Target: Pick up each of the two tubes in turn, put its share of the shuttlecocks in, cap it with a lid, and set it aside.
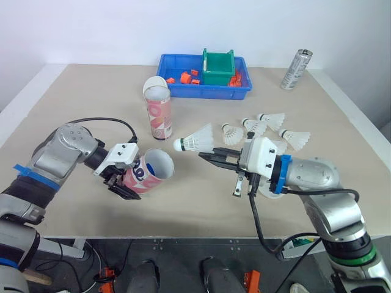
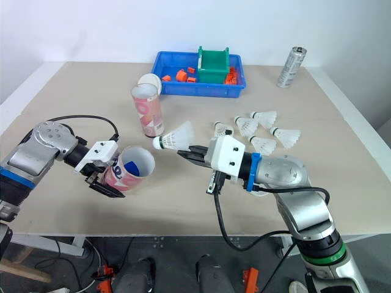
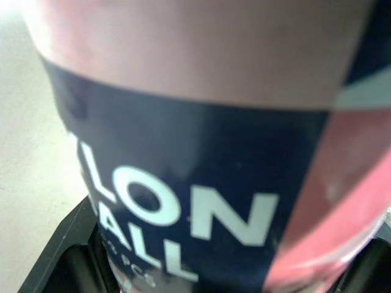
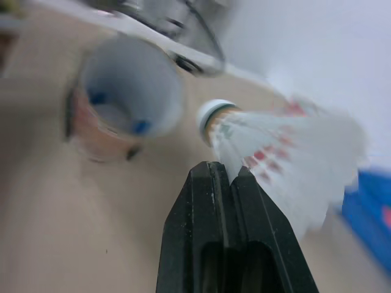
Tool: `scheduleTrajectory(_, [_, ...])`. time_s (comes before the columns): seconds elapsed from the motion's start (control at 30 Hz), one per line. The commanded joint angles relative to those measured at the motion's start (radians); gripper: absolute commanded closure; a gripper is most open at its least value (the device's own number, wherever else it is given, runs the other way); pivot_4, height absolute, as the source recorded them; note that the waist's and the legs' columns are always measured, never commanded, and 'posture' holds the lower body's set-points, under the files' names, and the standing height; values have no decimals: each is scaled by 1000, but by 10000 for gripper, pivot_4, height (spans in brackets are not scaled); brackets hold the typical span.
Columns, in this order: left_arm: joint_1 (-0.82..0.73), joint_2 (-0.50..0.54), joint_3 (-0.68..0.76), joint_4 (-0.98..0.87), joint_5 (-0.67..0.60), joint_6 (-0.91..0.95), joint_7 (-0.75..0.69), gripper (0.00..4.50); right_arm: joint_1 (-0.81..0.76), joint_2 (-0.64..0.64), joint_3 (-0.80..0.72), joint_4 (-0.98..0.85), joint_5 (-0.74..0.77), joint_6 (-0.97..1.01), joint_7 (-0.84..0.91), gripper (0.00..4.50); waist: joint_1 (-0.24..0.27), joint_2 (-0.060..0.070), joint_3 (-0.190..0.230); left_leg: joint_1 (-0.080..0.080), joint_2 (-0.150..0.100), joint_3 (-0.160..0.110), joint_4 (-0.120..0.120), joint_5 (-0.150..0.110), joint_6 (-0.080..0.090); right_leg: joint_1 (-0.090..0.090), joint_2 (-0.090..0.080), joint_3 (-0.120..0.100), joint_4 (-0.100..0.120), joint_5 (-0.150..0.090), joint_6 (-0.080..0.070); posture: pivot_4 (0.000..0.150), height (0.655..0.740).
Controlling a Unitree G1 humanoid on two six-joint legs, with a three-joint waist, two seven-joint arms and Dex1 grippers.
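From the head camera we see the left gripper (image 1: 129, 180) clamped around a tilted pink-and-navy tube (image 1: 149, 170). Its open mouth faces the right gripper (image 1: 206, 156), which is pinched shut on a shuttlecock (image 1: 194, 141). A second tube (image 1: 160, 116) stands upright behind, and five loose shuttlecocks (image 1: 253, 126) lie nearby. In the left wrist view we see the tube's lettered wall between the fingers. In the right wrist view we see the fingers nipping the feathers, with the cork just outside the tube's mouth.

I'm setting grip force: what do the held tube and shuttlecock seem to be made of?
The tube looks like cardboard with a glossy printed pink and navy wrap; its open rim is thin and white. The shuttlecock has a white feathery skirt, real feather or plastic unclear, and a rounded white tip.
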Motion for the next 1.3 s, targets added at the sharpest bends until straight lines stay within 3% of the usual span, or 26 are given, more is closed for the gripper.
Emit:
scheduleTrajectory(0.03, [-34, -3, -16, 24, -4, -7, 1, 9255, -61, -10, 47, 24, -45, -91, 71, 44616, 0, 0, 0, 0, 0, 0, 0, 0, 0, 0, 0, 0, 0, 0, 0, 1500, 7367])
scheduleTrajectory(0.3, [-45, -9, -26, 27, -6, -6, 1, 9255, -178, 39, 158, 186, -144, -216, 146, 44616, 2, 0, 0, 0, 0, 0, -1, 0, 0, 0, 0, 0, 0, 1, 2, 1500, 7367])
scheduleTrajectory(0.4, [-47, -11, -25, 28, -4, -7, 1, 9255, -225, 62, 175, 200, -124, -174, 176, 35905, 3, 0, 0, -1, 0, 0, 0, 0, 0, 0, 0, 0, 0, 1, 2, 1500, 7367])
scheduleTrajectory(0.6, [-43, -11, -22, 23, -5, -7, 1, 9255, -239, 46, 105, 173, -44, -42, 179, 9393, 5, 0, 0, -1, 0, 0, 0, 0, 0, 0, 0, -1, 0, 1, 2, 1500, 7367])
scheduleTrajectory(0.73, [-34, -11, -21, 11, -7, -4, 1, 9255, -148, 0, -99, 126, 167, 180, 122, 9393, 11, 0, 0, -2, 0, -1, 0, 0, 0, 0, -1, -1, 0, 1, 3, 1500, 7367])
scheduleTrajectory(0.87, [-27, -7, -19, 6, -7, -7, 1, 9255, -38, 69, -234, 142, 206, 278, -76, 9393, 8, 0, 0, -1, -1, -2, -2, 0, 0, 0, 0, -1, 0, 1, 3, 1500, 7367])
scheduleTrajectory(1.07, [-14, -6, -13, -8, -9, -3, 1, 9255, 133, 264, -159, 264, -45, 202, -424, 9393, 4, 0, 0, 0, -1, -1, -2, 0, 1, 0, 0, -1, 1, 1, 3, 1500, 7367])
scheduleTrajectory(1.3, [-7, -21, 7, -5, 5, -3, 1, 9255, 39, 389, -170, 452, -144, 117, -611, 9393, 1, 1, 0, -1, -1, -1, -2, 1, 1, -1, 0, -1, 1, 2, 4, 1500, 7367])
